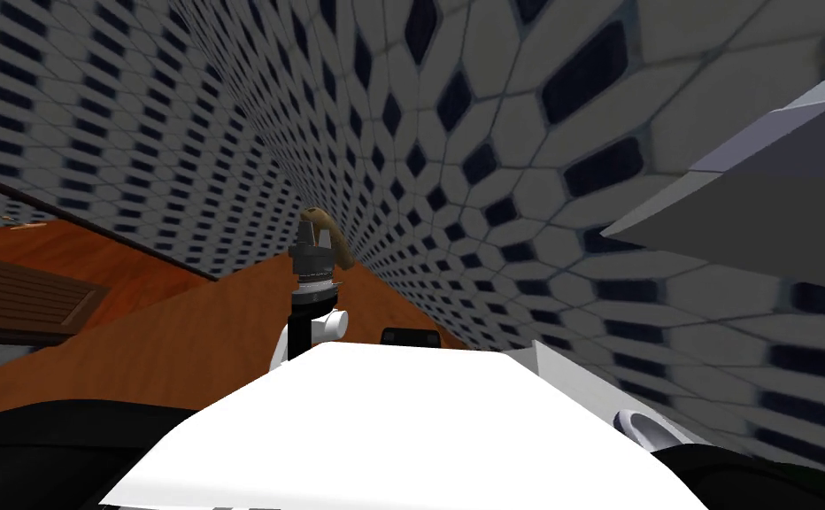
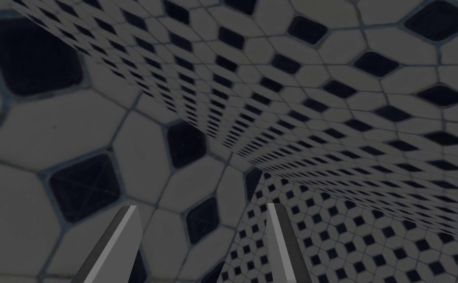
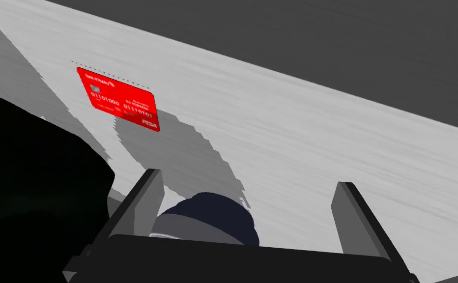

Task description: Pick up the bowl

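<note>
Tiled wall (image 1: 490, 133) of pale hexagons and dark blue diamonds across most of the head view; slants with the camera. Below it at the left, an orange-brown wooden surface (image 1: 181, 336) running up to the wall's foot, with a darker slatted wooden panel (image 1: 21, 301) at its left edge. At the right, a plain grey wedge-shaped block (image 1: 756, 204) jutting in. At the middle, a dark gripper on its arm, with a tan curved piece (image 1: 327, 235) behind it; cannot tell what that piece is.

Left wrist view next: left gripper (image 2: 202, 207), fingers standing apart with nothing between them.

Right wrist view last: pale grey surface (image 3: 297, 137) with faint streaks, bordered at its far edge by a dark grey plane (image 3: 321, 29). Over it the right gripper (image 3: 247, 178), fingers spread wide, gripping nothing. Between those fingers the bowl (image 3: 208, 216), dark blue and rounded; sits on the pale surface, close beside one finger and well apart from the other, near part hidden by the gripper's body. Beyond the bowl, a red card (image 3: 120, 98) lying flat, between it and the surface's far edge. Beside the gripper, on the card's side, a black mass (image 3: 26, 172).
</note>
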